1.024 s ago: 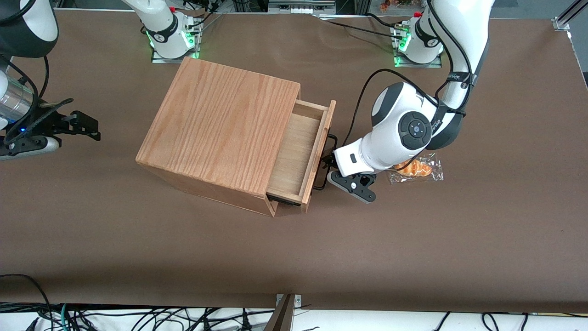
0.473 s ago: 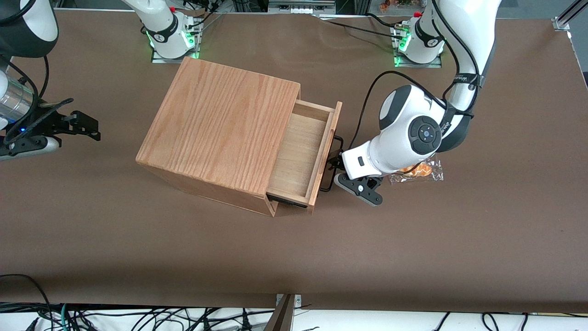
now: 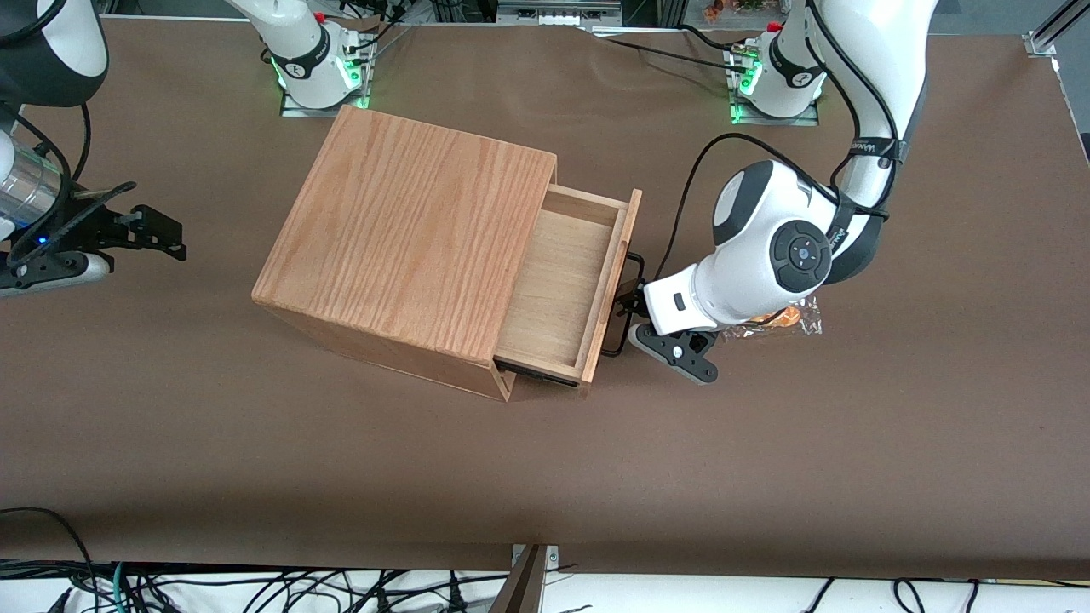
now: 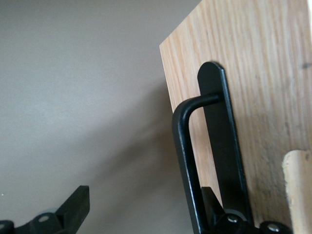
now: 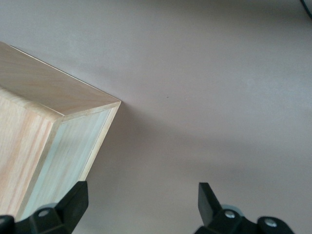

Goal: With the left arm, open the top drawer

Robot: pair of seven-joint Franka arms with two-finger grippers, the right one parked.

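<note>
Front view: the top drawer (image 3: 562, 289) is seen partly out of the box (image 3: 409, 230), its pale floor bare, its front panel turned toward the working arm's end of the table (image 3: 766, 477). The gripper (image 3: 628, 300) of the left arm (image 3: 766, 247) is held right at the black bar handle (image 3: 615, 345), at about mid-length of the bar. A crinkly snack packet (image 3: 792, 322) is partly covered by the arm, well clear of the drawer.

Left wrist view: the jaws are spread wide. One finger (image 4: 210, 202) is tucked between the bar and the front panel, while the other finger (image 4: 73, 207) hangs out over bare table. So the bar is hooked, not pinched.

Right wrist view: only a corner of the box on the table is shown; no drawer, no handle.

On handling: the drawer is judged light and stiff, thin wood on a plain slide, and little resistance is expected. The metal bar is rigid but thin and likely slick, so it is best taken near its middle and pulled straight along the slide. An off-centre or slanted pull could jam the drawer or drag the whole box. More travel appears to be left.
</note>
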